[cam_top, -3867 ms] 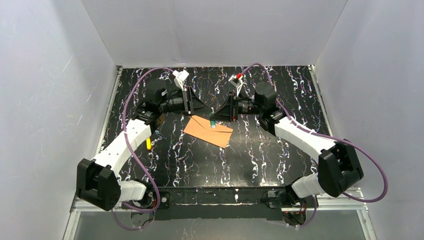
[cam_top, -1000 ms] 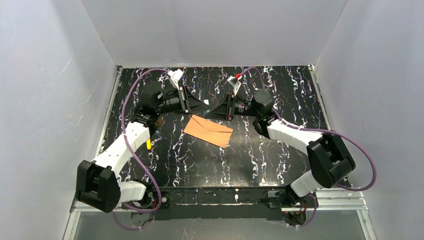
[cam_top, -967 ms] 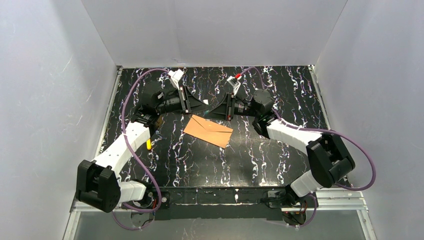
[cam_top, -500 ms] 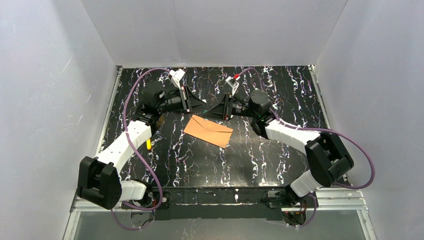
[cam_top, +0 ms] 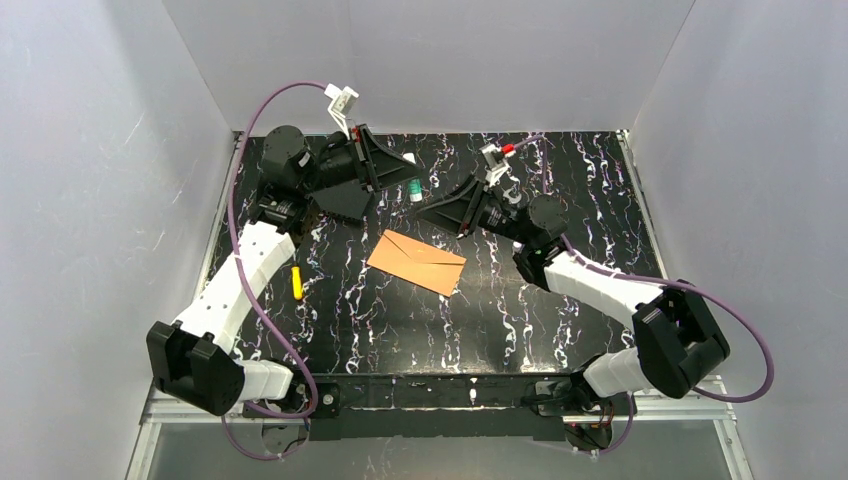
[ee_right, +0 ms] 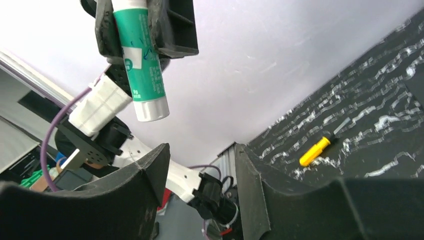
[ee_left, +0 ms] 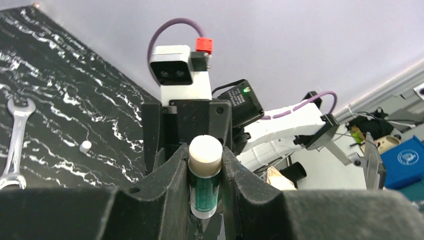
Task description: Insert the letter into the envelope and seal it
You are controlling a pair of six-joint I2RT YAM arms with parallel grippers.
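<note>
Overhead, facing wrist views share glue stick

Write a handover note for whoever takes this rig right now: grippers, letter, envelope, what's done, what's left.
Left gripper: shut on a green-and-white glue stick, held up over the far side of the table.
Right gripper: open, empty, pointed toward the stick.
Envelope: flat mid-table, flap looks folded down, neither gripper touching it.
Letter: not visible in any view; likely inside the envelope, unconfirmed.
Done: insertion, apparently.
Left: glue and press the flap; no seal can be confirmed.
</note>
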